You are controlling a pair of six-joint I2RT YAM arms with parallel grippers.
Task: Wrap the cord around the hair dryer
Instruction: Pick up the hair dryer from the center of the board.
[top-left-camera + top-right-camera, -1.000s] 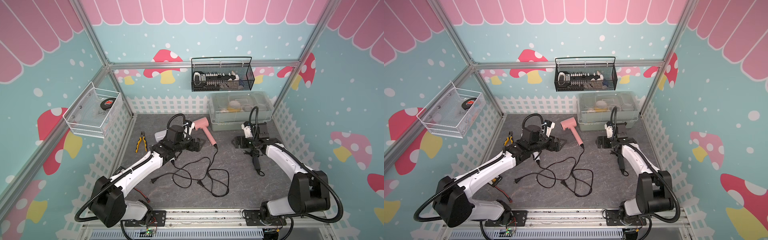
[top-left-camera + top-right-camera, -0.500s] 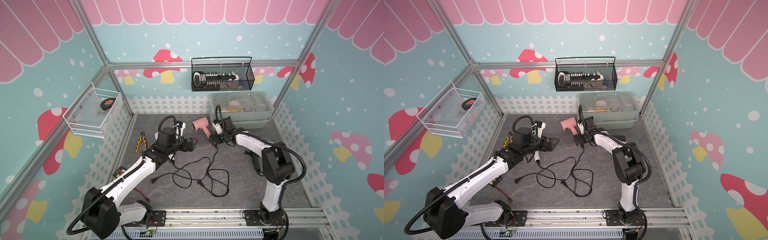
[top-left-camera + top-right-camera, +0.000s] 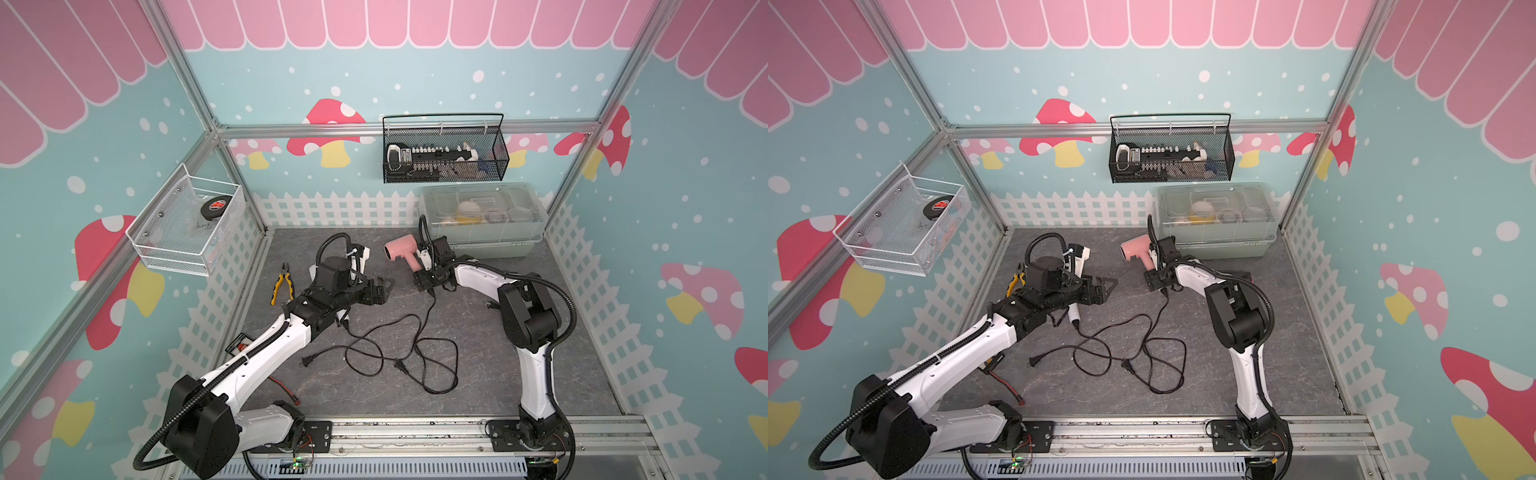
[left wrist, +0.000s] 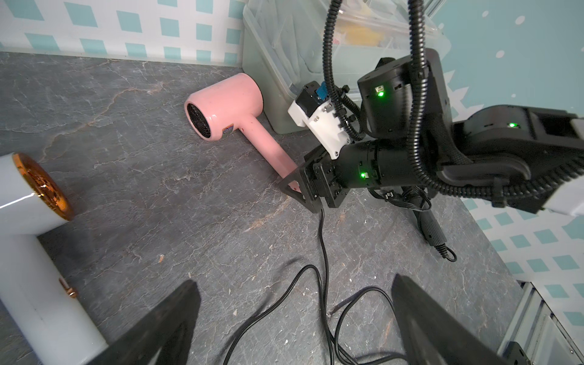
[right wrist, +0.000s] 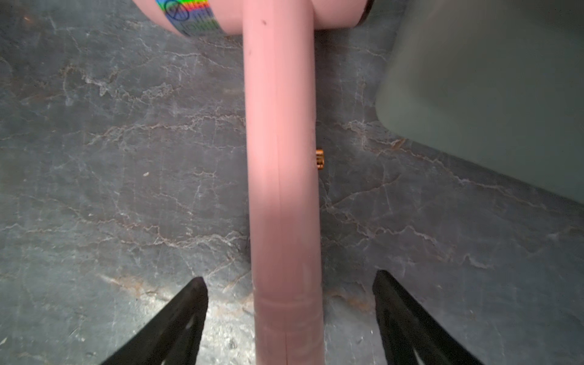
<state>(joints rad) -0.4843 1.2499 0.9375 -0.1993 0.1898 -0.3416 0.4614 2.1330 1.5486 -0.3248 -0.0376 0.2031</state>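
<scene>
Lying on your table (image 3: 498, 386), just beside the bin (image 3: 498, 249), the pink dryer (image 3: 400, 248) is pointing its handle into your right gripper (image 5: 289, 276), whose jaws are standing spread with a gap on each side of it. Your left gripper (image 4: 294, 281) is hovering over the table, jaws spread wide, near a white dryer (image 4: 28, 202). The cord (image 4: 322, 243) is trailing from the pink handle's end in loose loops across the table, not wrapped.
</scene>
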